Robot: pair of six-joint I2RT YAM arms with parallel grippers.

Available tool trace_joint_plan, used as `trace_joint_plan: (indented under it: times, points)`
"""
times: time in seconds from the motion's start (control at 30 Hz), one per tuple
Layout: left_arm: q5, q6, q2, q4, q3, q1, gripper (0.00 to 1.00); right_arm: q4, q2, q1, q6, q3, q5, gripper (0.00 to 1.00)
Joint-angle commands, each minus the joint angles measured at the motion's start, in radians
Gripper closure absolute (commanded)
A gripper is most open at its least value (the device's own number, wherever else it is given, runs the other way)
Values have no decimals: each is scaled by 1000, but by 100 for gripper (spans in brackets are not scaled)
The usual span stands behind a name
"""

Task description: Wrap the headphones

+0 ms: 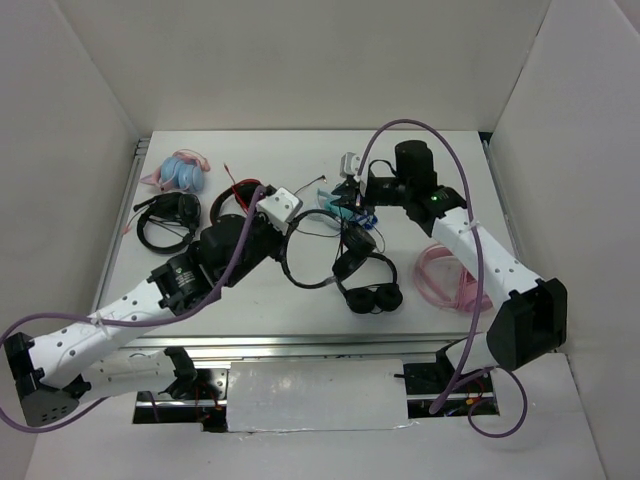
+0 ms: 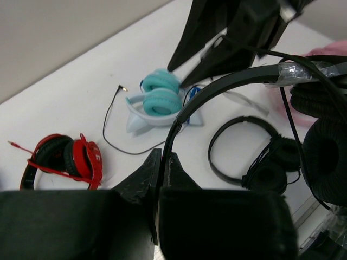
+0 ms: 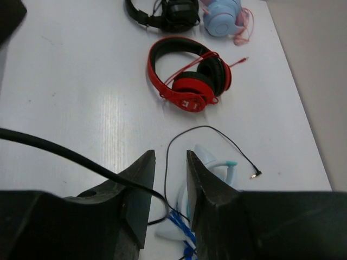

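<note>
The left pincer (image 2: 164, 160) clenches the headphones (image 2: 255, 76) by the headband (image 2: 190, 108), likely to steady them, while the right pincer (image 3: 169, 162), slightly parted, has the cable (image 3: 70, 157) loose between its jaws.

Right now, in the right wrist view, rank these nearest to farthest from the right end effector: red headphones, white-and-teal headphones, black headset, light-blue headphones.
1. white-and-teal headphones, right by the right end effector.
2. red headphones, mid-table.
3. black headset and light-blue headphones, far edge; too close to call.
</note>
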Motion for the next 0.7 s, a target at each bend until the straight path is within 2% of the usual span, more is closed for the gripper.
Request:
trace_joint_plan:
  times: [0.0, 0.1, 0.37, 0.5, 0.67]
  points:
    - [40, -51, -54, 56, 102, -7, 100, 174, 8, -1, 119, -36, -158, 62]
    - [41, -64, -63, 47, 151, -5, 100, 256, 34, 19, 208, -58, -186, 55]
    - [-19, -145, -37, -21, 367, 4, 100, 714, 136, 123, 537, -151, -139, 47]
    - [-62, -159, 19, -91, 499, 6, 100, 936, 253, 151, 670, -151, -99, 46]
    - [-108, -134, 71, -137, 677, 9, 100, 1043, 373, 177, 779, -137, -46, 47]
